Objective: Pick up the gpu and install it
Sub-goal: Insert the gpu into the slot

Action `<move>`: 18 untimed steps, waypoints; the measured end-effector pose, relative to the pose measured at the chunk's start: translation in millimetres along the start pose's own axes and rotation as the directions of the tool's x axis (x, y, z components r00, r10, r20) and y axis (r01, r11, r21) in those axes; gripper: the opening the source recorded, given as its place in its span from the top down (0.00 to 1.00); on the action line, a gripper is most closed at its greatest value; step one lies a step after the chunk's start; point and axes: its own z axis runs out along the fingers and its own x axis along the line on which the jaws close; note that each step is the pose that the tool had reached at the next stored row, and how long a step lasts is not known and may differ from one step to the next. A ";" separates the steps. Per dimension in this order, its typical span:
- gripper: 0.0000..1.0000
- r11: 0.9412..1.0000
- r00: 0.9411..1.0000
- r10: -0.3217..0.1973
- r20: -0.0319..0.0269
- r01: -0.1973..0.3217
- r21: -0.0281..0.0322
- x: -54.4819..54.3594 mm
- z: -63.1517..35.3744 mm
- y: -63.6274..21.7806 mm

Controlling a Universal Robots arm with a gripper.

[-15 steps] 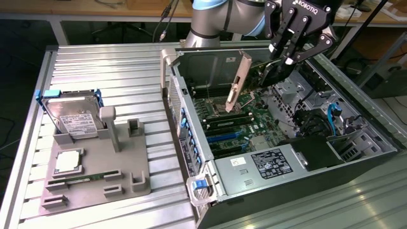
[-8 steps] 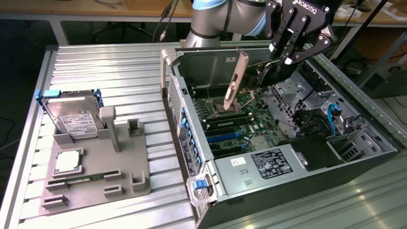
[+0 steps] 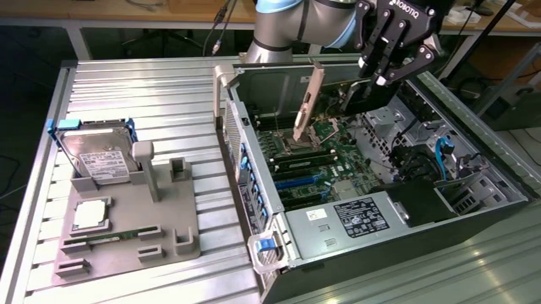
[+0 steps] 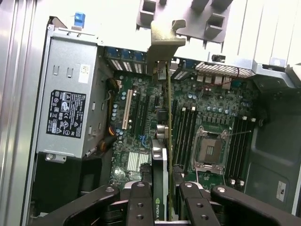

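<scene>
My gripper [image 3: 387, 75] is shut on the gpu [image 3: 366, 101], a dark card hanging edge-down over the open computer case [image 3: 253, 164]. Its brass-coloured end bracket [image 3: 308, 104] points down toward the motherboard [image 3: 317, 161] near the case's rear wall. In the wrist view the gpu [image 4: 160, 162] runs edge-on away from the gripper [image 4: 162, 190]. One black finger [image 4: 140, 200] presses each side of it. The bracket [image 4: 163, 44] sits at the card's far end, above the expansion slots [image 4: 141, 113]. I cannot tell whether the card touches a slot.
A silver power supply [image 3: 355, 218] fills the near end of the case. The CPU socket [image 4: 209, 148] and memory slots lie beside the card. At the exterior view's left, a grey fixture [image 3: 165, 244] holds a hard drive [image 3: 97, 158], a processor [image 3: 89, 215] and a green memory stick [image 3: 110, 236].
</scene>
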 end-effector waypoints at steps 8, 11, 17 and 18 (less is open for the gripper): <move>0.73 1.000 1.000 0.015 0.001 -0.015 0.000 0.0 0.0 0.0; 0.73 1.000 1.000 0.015 0.001 -0.015 0.000 0.0 0.0 0.0; 0.73 1.000 1.000 0.015 0.001 -0.015 0.000 0.0 0.0 0.0; 0.73 1.000 1.000 0.015 0.001 -0.015 0.000 0.0 0.0 0.0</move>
